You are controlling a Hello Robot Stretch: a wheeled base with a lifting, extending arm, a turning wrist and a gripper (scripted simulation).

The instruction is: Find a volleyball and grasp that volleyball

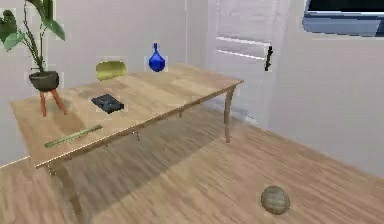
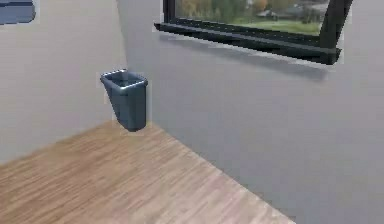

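A small round ball (image 1: 275, 200), dull olive-brown, lies on the wooden floor at the forward view's lower right. It rests apart from the table, with bare boards all around it. Its markings are too small to make out.
A long wooden table (image 1: 175, 95) stands at the forward view's left with a potted plant (image 1: 42, 80), a blue vase (image 1: 156, 60), a dark book (image 1: 107, 102) and a yellow chair (image 1: 111, 69) behind it. A white door (image 1: 245, 50) is beyond. A blue bin (image 2: 124, 97) stands on the floor in the corner, left of a window (image 2: 260, 25).
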